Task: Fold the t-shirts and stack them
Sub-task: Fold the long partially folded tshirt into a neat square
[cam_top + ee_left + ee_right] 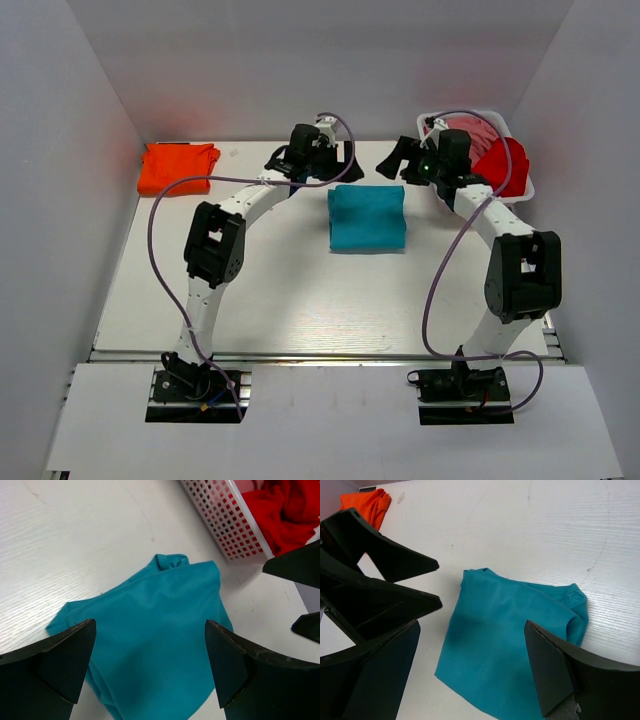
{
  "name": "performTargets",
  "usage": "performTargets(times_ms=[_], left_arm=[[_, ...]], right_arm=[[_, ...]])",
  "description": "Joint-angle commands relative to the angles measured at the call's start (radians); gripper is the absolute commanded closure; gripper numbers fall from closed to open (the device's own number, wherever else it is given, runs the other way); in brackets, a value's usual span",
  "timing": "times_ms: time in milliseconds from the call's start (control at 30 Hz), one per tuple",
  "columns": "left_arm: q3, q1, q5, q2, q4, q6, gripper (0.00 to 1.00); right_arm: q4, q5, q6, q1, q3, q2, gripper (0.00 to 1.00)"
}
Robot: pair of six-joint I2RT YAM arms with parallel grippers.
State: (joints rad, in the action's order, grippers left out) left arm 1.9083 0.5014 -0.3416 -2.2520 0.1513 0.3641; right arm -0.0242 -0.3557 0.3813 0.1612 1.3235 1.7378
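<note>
Both grippers are released and hold nothing. The left gripper point(338, 168) and the right gripper point(400, 160) hang with jaws spread wide, just beyond the far edge of the teal t-shirt point(367, 218). The 2 flank that edge, one toward each far corner. Each wrist view looks down between its own fingers at the cloth, with bare air between pad and fabric. My reading is that the pair are posed this way to work the shirt together, one corner each, which suits a limp thing that sags if lifted by 1 point.

The teal t-shirt lies flat near the middle of the table point(300, 290), folded to a rough rectangle. Its surface is smooth with soft shading and no sharp creases. From the left wrist, 1 far corner is puckered into a small bunch and layered edges show along a side, so the fold is loose rather than crisp.

Well apart, in the far left corner, sits the orange t-shirt point(178, 167), folded small; I judge it the likely base of the stack. At the far right, a white perforated basket point(527, 190) holds a red t-shirt point(505, 165) and a pink one point(470, 128), both crumpled and not yet folded.
</note>
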Motion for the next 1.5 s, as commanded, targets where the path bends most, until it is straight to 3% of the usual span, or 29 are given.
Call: performTargets(times_ms=[0, 167, 333, 500, 700, 867, 1133, 1267, 1467], left_arm=[[0.031, 0.008, -0.083, -0.021, -0.019, 0.021, 0.00], [0.054, 0.008, -0.134, -0.098, -0.121, 0.059, 0.00], [0.080, 0.008, -0.100, -0.164, -0.122, 0.078, 0.00], [-0.014, -0.024, -0.073, -0.189, -0.113, 0.118, 0.00], [-0.078, -0.024, -0.042, -0.189, -0.113, 0.118, 0.00], [-0.068, -0.024, -0.033, -0.147, -0.093, 0.096, 0.00], [-0.040, -0.024, 0.021, 0.020, -0.064, 0.039, 0.00], [-0.090, -0.005, 0.090, 0.100, -0.055, 0.004, 0.00], [-0.169, -0.004, 0.127, 0.170, 0.009, 0.030, 0.00]], right_arm=[[0.000, -0.045, -0.021, -0.003, -0.036, -0.006, 0.10], [-0.103, -0.152, -0.019, -0.009, -0.037, 0.074, 0.10], [-0.316, -0.258, 0.047, -0.028, -0.006, 0.273, 0.10], [-0.511, -0.365, 0.194, -0.058, 0.028, 0.451, 0.10], [-0.548, -0.410, 0.249, -0.066, 0.026, 0.548, 0.10], [-0.522, -0.405, 0.200, -0.066, 0.022, 0.482, 0.10], [-0.297, -0.405, -0.004, -0.040, 0.106, 0.264, 0.10], [-0.142, -0.341, -0.120, -0.028, 0.111, 0.148, 0.10], [-0.083, -0.198, -0.183, -0.018, 0.022, -0.003, 0.10]])
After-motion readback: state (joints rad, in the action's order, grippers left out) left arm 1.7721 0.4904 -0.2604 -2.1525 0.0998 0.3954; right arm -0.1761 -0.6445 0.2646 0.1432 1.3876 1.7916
